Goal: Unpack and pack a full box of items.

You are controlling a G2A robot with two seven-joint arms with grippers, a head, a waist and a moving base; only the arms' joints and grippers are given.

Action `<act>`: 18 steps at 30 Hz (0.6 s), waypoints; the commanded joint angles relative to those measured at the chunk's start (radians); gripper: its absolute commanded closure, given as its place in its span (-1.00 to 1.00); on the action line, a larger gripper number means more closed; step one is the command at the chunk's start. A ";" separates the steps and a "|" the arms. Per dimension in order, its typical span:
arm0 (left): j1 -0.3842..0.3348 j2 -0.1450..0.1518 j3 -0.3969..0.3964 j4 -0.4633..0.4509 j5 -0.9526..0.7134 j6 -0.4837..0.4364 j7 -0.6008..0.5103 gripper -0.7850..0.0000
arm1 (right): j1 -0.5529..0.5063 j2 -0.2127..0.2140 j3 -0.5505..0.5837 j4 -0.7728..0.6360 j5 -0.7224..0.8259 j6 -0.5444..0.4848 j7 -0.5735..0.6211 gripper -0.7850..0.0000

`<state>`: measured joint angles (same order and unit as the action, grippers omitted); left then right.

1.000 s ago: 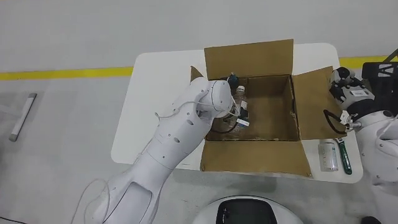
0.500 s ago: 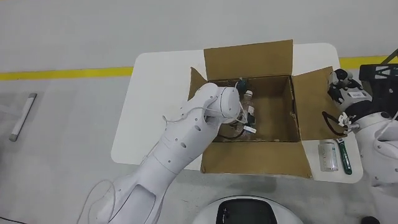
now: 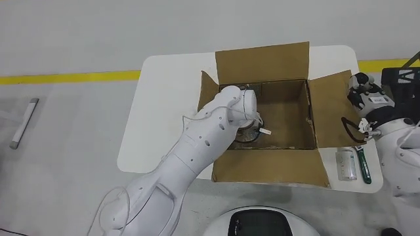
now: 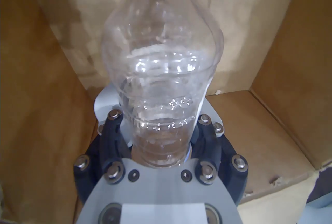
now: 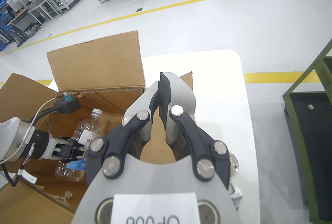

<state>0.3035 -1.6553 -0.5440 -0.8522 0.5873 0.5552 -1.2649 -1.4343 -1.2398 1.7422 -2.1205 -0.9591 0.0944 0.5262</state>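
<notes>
An open cardboard box (image 3: 262, 62) stands on the white table (image 3: 170, 105). My left arm reaches down into its left half. There my left gripper (image 4: 159, 118) is shut on the lower body of a clear plastic bottle (image 4: 160, 53) with a white cap, close to the box's inner walls. The right wrist view shows that bottle (image 5: 83, 131) tilted, held in the left gripper (image 5: 72, 151) above the box floor. My right gripper (image 5: 162, 95) is shut and holds nothing. It hangs over the right box flap, seen from above as the right gripper (image 3: 359, 85).
A clear small package (image 3: 346, 164) and a green-handled tool (image 3: 363, 164) lie on the table's right front corner. The box flaps (image 3: 269, 165) fold outward on all sides. A dark green cart (image 5: 311, 105) stands beyond the table's right edge.
My left wrist has moved right and deeper over the box with the bottle, so its body now covers the bottle from above. The right arm has barely shifted.
</notes>
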 commanded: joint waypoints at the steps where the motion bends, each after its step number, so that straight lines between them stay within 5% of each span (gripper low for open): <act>1: -0.013 -0.016 0.018 0.039 -0.006 0.006 0.006 0.77 | 0.002 0.001 0.000 0.003 0.000 -0.001 -0.001 1.00; 4: -0.028 -0.034 0.035 0.081 -0.019 0.004 0.004 -1.00 | 0.004 0.002 0.004 0.007 0.000 -0.001 -0.001 1.00; 12: -0.065 -0.068 0.051 0.152 -0.035 0.001 0.001 -1.00 | 0.012 0.005 0.022 0.010 0.014 0.002 0.008 1.00; 18: -0.078 -0.066 0.028 0.099 -0.013 -0.006 0.046 -1.00 | 0.023 0.010 0.106 -0.001 0.052 0.035 0.034 1.00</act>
<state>0.2232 -1.7258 -0.5026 -0.7284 0.5734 0.5565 -1.2395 -1.4116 -1.2318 1.8218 -2.1207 -0.9128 0.1234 0.5477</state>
